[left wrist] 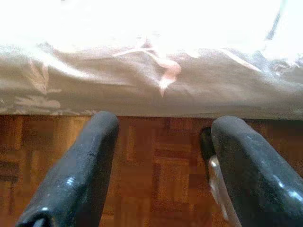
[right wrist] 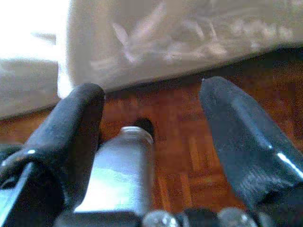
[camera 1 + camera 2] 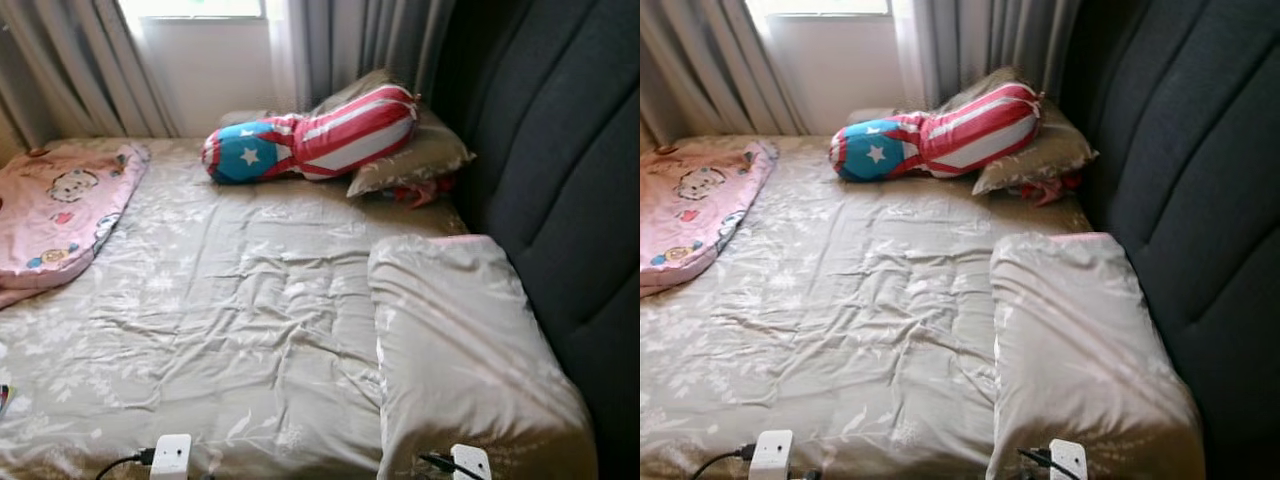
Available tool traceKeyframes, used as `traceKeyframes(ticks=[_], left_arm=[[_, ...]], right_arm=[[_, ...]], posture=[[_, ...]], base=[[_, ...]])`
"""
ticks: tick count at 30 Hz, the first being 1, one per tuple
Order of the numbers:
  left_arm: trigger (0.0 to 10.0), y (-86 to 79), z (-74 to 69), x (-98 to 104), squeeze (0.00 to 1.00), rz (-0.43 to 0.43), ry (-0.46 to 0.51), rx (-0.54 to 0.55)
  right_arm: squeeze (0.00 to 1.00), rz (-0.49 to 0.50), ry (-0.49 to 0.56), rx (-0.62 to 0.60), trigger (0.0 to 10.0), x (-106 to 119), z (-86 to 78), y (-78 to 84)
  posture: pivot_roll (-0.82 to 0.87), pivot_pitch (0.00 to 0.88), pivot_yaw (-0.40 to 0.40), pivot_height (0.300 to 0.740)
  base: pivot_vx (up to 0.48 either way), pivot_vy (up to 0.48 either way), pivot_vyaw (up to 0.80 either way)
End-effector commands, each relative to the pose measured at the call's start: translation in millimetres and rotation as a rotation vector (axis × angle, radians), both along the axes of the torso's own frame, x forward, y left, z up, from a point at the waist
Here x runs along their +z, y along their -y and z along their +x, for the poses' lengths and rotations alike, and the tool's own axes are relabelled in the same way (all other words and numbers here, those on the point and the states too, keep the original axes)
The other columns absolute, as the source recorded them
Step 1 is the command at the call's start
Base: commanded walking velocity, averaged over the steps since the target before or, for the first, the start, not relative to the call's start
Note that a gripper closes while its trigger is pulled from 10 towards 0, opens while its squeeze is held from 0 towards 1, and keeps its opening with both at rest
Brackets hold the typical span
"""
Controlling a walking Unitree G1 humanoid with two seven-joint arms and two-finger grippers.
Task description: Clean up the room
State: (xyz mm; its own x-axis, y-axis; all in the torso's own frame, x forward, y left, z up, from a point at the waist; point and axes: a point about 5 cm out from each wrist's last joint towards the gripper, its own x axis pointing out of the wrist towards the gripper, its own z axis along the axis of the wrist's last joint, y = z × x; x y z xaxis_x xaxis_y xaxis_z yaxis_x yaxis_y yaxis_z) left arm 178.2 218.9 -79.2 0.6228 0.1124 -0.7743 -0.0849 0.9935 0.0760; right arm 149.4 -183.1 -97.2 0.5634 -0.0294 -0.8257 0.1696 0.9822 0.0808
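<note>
Bed point(image 3: 230, 300) looks mostly made — pink blanket point(image 3: 55, 210) far left still bunched; both grippers point(image 1: 161, 165) point(image 2: 151, 142) apart, empty.

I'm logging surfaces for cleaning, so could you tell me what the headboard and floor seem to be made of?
Headboard: dark grey upholstery, apparently matte fabric, with soft padded channels. Floor: reddish-brown wood parquet, judging by its small blocks in alternating directions, with a slight sheen.

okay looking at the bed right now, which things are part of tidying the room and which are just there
Likely part of the tidying:
- pink blanket, bunched at the bed's left edge
- striped bolster, lying askew on a pillow
- large pillow by the headboard
- left gripper and right gripper, both open, well above the floor

Just there:
- curtains
- headboard
- wooden floor
</note>
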Motion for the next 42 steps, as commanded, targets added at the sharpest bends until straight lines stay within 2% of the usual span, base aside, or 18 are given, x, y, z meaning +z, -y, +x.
traceKeyframes(ticks=[1, 15, 19, 24, 42], left_arm=[[10.0, -9.3, -4.5, 0, 0.00, 0.018, -0.018, 0.016], [10.0, -16.7, -9.4, -1, 0.00, 0.024, -0.032, 0.026], [10.0, -20.2, -12.3, -1, 0.00, 0.026, -0.037, 0.031], [10.0, -23.2, -15.8, -2, 0.00, 0.027, -0.042, 0.036], [10.0, -25.9, -20.0, -3, 0.00, 0.027, -0.050, 0.039]], right_arm=[[0.00, 0.016, 0.012, 0.000, 10.0, 1, 4.4, -6.0], [0.00, 0.008, 0.018, 0.027, 10.0, 2, 6.0, -7.0], [0.00, 0.012, 0.018, 0.028, 10.0, 2, 5.8, -6.9], [0.00, 0.021, 0.016, 0.014, 10.0, 1, 4.9, -6.7], [0.00, 0.011, -0.011, -0.002, 10.0, -1, -10.0, 14.7]], posture=[[-0.06, 0.000, 0.012, 0.740], [-0.06, 0.000, 0.012, 0.740], [-0.05, 0.000, 0.011, 0.740], [-0.05, 0.000, 0.011, 0.740], [-0.05, 0.000, 0.010, 0.740]], base=[[0.000, 0.360, 0.00], [0.000, 0.358, 0.00], [0.000, 0.357, 0.80], [0.000, 0.356, 0.08], [0.000, 0.357, 0.00]])
